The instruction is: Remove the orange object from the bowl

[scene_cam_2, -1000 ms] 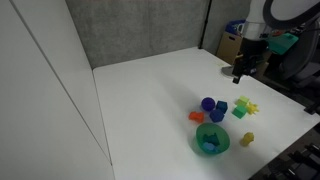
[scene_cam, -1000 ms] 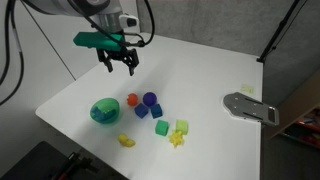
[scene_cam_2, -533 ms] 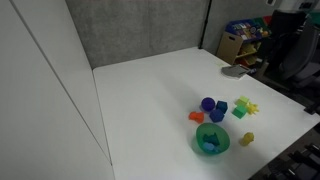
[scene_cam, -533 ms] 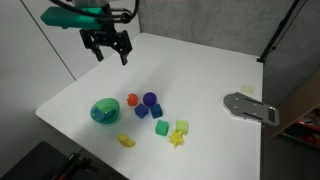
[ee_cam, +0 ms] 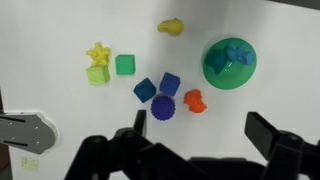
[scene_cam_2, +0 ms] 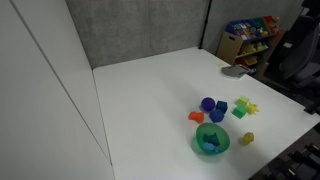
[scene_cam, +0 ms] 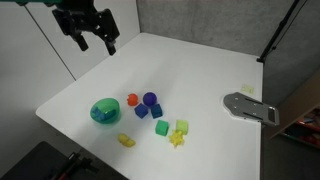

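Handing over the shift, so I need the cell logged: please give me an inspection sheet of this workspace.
Surface: white table, no spills seen.
Job's things: orange object lies on the table beside the green bowl, apart from it; the bowl holds a blue piece.
Clutter: blue blocks, green cube, yellow pieces; grey metal plate near the edge.
End effector: open, empty, high above the table.
Cables: nothing seen on the table.
Surroundings: grey wall, shelf of colourful items.

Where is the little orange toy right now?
In the wrist view the orange toy sits on the white table, outside the green bowl, between the bowl and the purple round block.
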`<state>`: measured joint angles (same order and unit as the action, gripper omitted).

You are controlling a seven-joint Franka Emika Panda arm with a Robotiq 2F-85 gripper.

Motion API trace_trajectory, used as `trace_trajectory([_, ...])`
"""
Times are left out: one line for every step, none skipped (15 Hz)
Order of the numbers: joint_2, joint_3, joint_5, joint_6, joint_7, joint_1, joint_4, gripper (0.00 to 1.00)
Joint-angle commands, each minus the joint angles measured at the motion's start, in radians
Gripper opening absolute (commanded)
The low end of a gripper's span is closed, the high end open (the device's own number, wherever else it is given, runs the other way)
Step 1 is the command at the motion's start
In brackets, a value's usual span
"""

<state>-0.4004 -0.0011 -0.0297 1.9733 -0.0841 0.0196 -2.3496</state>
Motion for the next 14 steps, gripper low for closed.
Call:
trace_trajectory([-0.065, -0.014, 0.034, -0.035, -0.009, 0.005, -0.031, 1.0])
trace_trajectory([-0.073, -0.018, 0.045, -0.04, -0.013, 0.006, -0.035, 1.0])
trace_trajectory([-0.079, -0.019, 0.054, -0.043, -0.013, 0.006, -0.038, 1.0])
trace_trajectory([-0.083, -0.021, 0.064, -0.045, -0.015, 0.007, -0.041, 1.0])
trace_trajectory([-0.087, -0.022, 0.071, -0.046, -0.015, 0.006, -0.044, 1.0])
trace_trajectory([-0.09, -0.021, 0.075, -0.046, -0.013, 0.005, -0.047, 1.0])
trace_trajectory([-0.091, -0.022, 0.077, -0.046, -0.013, 0.005, -0.05, 1.0])
trace_trajectory([-0.093, -0.02, 0.076, -0.046, -0.008, 0.003, -0.051, 1.0])
trace_trajectory([-0.095, -0.02, 0.075, -0.044, -0.008, 0.003, -0.053, 1.0])
trace_trajectory([-0.065, -0.01, 0.058, -0.029, 0.0, 0.001, -0.038, 1.0])
trace_trajectory([-0.065, -0.01, 0.058, -0.029, 0.0, 0.001, -0.038, 1.0])
trace_trajectory([-0.064, -0.01, 0.058, -0.029, 0.0, 0.001, -0.038, 1.0])
trace_trajectory([-0.063, -0.01, 0.058, -0.029, 0.0, 0.001, -0.038, 1.0])
trace_trajectory([-0.063, -0.01, 0.058, -0.029, 0.0, 0.001, -0.038, 1.0])
